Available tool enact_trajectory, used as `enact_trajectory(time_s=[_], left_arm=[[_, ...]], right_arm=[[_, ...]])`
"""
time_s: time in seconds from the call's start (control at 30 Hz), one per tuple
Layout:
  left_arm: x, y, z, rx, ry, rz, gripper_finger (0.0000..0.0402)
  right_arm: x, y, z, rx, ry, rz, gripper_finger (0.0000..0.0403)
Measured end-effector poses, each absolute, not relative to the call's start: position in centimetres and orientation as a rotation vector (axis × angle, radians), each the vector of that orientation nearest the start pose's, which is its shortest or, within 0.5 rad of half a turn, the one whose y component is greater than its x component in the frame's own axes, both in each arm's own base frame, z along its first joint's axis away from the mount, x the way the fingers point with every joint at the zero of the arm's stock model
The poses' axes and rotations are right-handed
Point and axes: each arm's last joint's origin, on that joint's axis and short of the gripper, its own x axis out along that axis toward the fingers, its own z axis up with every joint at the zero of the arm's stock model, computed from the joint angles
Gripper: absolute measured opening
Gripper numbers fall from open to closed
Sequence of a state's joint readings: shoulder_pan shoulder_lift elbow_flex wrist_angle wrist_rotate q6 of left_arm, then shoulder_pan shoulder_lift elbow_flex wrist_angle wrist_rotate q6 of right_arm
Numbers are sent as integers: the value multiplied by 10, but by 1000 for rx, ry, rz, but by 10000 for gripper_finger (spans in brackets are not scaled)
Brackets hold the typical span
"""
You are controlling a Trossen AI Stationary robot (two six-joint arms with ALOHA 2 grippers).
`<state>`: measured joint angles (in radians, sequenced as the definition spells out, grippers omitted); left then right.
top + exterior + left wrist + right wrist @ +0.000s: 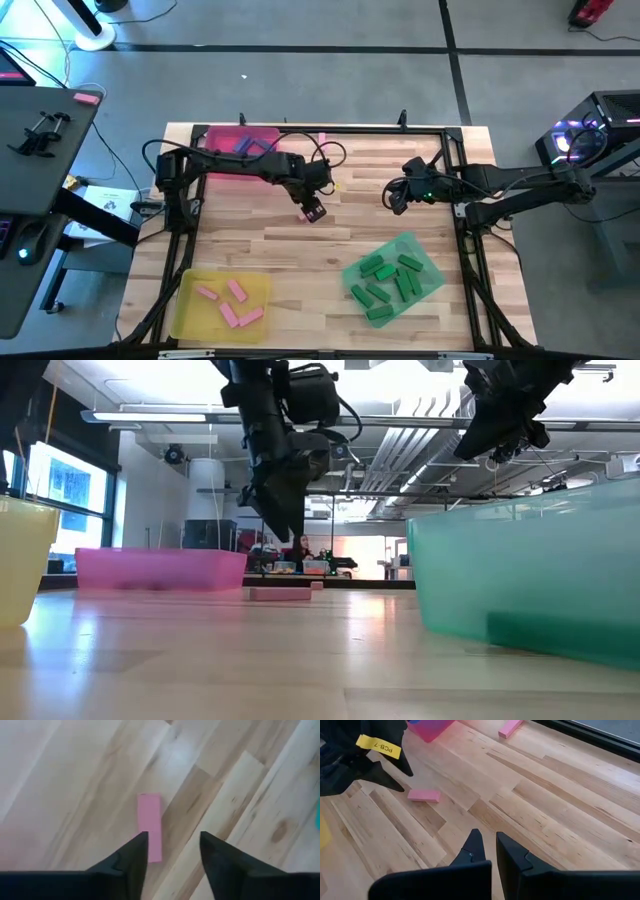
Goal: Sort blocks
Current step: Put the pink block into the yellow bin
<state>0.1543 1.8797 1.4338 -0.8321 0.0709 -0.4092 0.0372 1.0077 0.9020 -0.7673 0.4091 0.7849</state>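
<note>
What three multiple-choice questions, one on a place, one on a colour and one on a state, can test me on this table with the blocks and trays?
1. Where does the pink block under the left gripper lie?
A. on the bare table
B. in the green tray
C. in the yellow tray

2. What colour are the blocks in the yellow tray?
A. green
B. pink
C. purple

3. How are the left gripper's fingers?
A. apart, holding nothing
B. shut on a block
C. hidden

Answers: 1 A, wood shows all around it. 2 B, the high view shows pink bars there. 3 A, the left wrist view shows a gap.

Bright overhead light, table sheen, soft shadows
</note>
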Motion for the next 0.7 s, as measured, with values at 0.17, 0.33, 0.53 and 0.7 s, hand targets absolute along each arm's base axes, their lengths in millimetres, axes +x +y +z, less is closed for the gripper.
enact_trajectory(time_s=[0.17, 0.33, 0.53, 0.7], left_arm=[[374, 58, 201, -496, 1264, 341, 220], [382, 61, 177, -496, 1308, 352, 253], [386, 62, 151, -479, 1383, 359, 257], [388, 62, 136, -479, 1421, 377, 257]], right_arm=[[190, -4, 288, 534, 665, -656, 0], [190, -5, 288, 531, 664, -661, 0], [190, -5, 288, 531, 663, -661, 0], [190, -5, 288, 531, 662, -662, 0]])
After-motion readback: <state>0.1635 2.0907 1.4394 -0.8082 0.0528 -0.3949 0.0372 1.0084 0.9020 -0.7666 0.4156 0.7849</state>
